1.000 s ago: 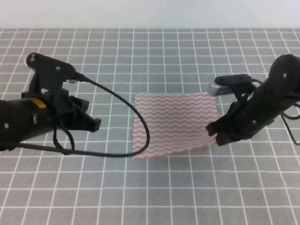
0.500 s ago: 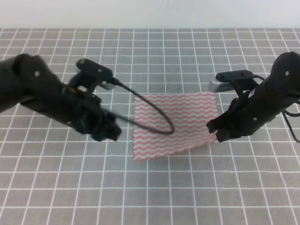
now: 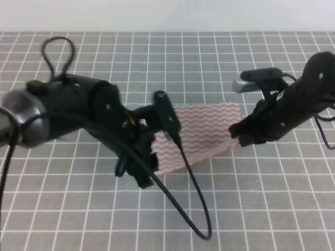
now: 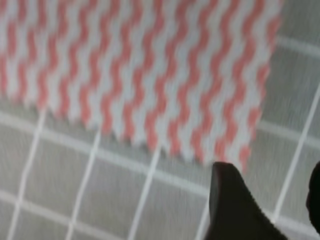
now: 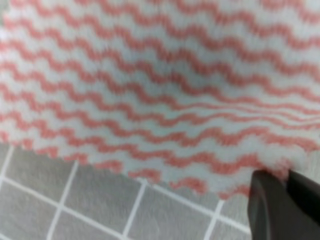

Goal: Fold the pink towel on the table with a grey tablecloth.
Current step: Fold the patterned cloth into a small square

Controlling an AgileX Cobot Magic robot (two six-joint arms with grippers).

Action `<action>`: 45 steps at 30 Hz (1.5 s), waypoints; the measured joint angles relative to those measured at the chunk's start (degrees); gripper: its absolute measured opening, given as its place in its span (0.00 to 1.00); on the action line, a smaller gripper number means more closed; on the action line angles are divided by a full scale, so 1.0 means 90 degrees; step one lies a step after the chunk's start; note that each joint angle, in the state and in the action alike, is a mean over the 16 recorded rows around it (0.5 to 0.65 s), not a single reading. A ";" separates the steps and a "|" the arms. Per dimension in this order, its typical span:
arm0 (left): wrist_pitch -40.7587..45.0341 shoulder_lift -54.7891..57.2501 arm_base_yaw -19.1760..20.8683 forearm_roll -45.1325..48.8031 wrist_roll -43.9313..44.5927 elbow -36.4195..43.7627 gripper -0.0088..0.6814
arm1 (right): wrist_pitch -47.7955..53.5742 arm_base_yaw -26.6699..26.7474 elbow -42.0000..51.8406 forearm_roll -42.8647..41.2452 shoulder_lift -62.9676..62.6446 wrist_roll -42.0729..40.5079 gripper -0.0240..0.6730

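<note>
The pink towel point(image 3: 201, 133) lies on the table with a grey tablecloth point(image 3: 157, 63), its right near corner lifted off the cloth. My right gripper point(image 3: 239, 138) is shut on that corner. In the right wrist view the two fingers point(image 5: 267, 205) are pressed together on the towel's point(image 5: 150, 85) zigzag edge. My left gripper point(image 3: 142, 175) hovers just outside the towel's near left corner. The left wrist view has it open point(image 4: 270, 210), with one dark finger point(image 4: 230, 205) below the towel's point(image 4: 135, 70) corner and only grey cloth point(image 4: 75, 185) in the gap.
The left arm's black cable point(image 3: 193, 209) loops across the tablecloth in front of the towel. Another loop point(image 3: 57, 52) rises behind the left arm. Grid-marked grey cloth point(image 5: 60, 200) surrounds the towel on all sides.
The left arm has swung right and forward from the table's left side to the towel's near left corner. The right gripper has stayed shut on the right corner and lifted it slightly.
</note>
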 joint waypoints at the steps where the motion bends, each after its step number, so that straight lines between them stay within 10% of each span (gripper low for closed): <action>1: -0.0064 0.0031 -0.0074 0.0114 -0.0001 -0.0001 0.51 | -0.0005 0.0000 -0.0029 0.0000 0.0000 -0.0002 0.01; 23: -0.0649 0.0468 -0.0677 0.0959 -0.0217 -0.0006 0.63 | -0.0034 0.0000 -0.0281 0.0005 0.0000 -0.0006 0.01; 45: -0.0875 0.0714 -0.1317 0.3007 -0.2496 -0.0008 0.62 | -0.0065 -0.0001 -0.0281 0.0012 -0.0018 -0.0009 0.01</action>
